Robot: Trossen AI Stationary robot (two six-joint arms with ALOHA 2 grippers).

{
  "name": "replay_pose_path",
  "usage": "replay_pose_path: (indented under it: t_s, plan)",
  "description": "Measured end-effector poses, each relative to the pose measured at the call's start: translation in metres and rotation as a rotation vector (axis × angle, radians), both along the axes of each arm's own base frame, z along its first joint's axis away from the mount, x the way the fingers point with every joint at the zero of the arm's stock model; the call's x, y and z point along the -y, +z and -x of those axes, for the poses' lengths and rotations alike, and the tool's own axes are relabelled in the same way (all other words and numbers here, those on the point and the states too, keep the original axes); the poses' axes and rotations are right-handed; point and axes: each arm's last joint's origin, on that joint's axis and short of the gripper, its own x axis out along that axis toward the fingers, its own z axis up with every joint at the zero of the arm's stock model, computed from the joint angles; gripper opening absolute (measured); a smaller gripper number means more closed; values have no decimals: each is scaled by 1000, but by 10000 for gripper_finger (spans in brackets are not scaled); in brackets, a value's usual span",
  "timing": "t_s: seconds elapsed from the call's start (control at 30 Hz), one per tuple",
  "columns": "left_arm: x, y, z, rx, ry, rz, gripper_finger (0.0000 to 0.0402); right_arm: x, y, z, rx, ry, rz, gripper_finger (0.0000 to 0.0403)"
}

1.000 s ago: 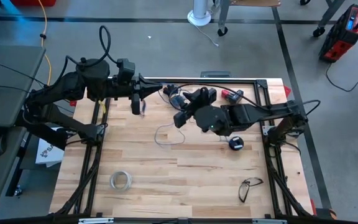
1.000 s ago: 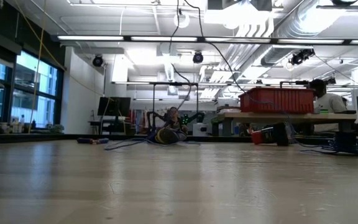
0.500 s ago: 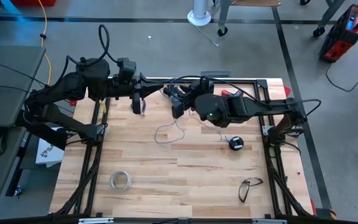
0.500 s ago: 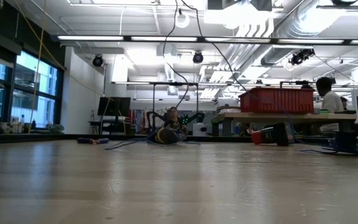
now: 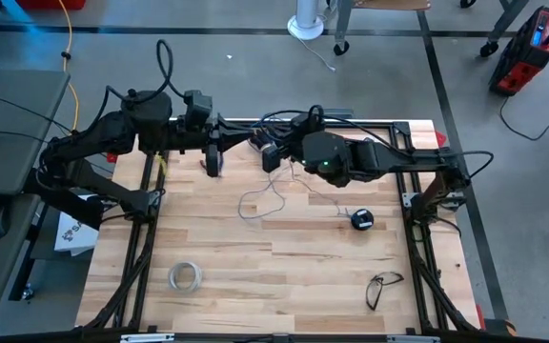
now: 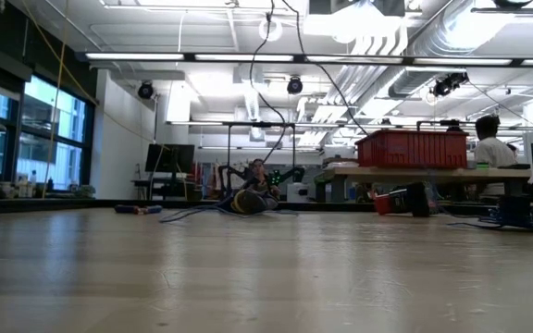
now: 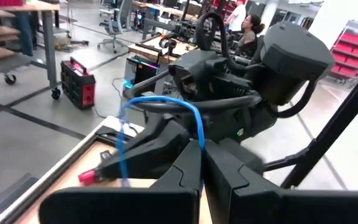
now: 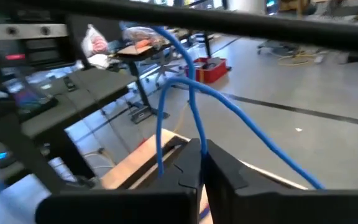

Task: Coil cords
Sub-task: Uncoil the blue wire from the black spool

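Overhead, we see the table [image 5: 284,276] with both arms reaching toward each other along its 12 o'clock edge. Our left gripper [image 5: 213,164] sits at about 11 o'clock, fingers pressed together on the wire [image 7: 194,127]; its wrist view shows the blue strand looping up out of the closed fingertips. Our right gripper [image 5: 268,158] is at about 12 o'clock, just beside the left one, and its fingers are likewise clamped on the wire [image 8: 191,106], which rises from between them in one blue strand.

From the grippers the wire [image 5: 260,202] hangs down to the table and lies in a loose loop near the centre. A thin strand runs on toward 3 o'clock to the spool [image 5: 361,219], which lies flat on the wood, well apart from both grippers.

Glasses [image 5: 382,285] lie at about 5 o'clock and a whitish tape ring [image 5: 185,276] at about 7 o'clock, both untouched.
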Motion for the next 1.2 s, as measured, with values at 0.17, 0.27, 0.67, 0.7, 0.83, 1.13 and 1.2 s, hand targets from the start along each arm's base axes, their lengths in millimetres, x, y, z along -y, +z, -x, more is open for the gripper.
replay_pose_path:
  t_s: [0.17,0.27,0.67,0.7,0.83,1.13,1.2]
  plan:
    - [-4,-8,13,-122,104,-52,0,-6,27,22,108,51,-13,2]
    - [-4,-20,13,-238,116,-52,0,-8,45,38,189,66,-13,1]
    - [-4,-74,-24,-219,99,8,2,-9,66,58,281,151,-14,0]
    - [-4,-80,-28,-199,84,39,5,-9,66,58,278,158,-17,0]
    - [1,-105,-39,-198,-23,139,33,-8,72,62,335,161,-48,0]
    - [6,-135,-41,-295,-15,236,139,-7,80,73,347,188,-36,0]
    - [8,-125,-39,-238,-63,275,160,-6,81,77,341,186,-36,0]
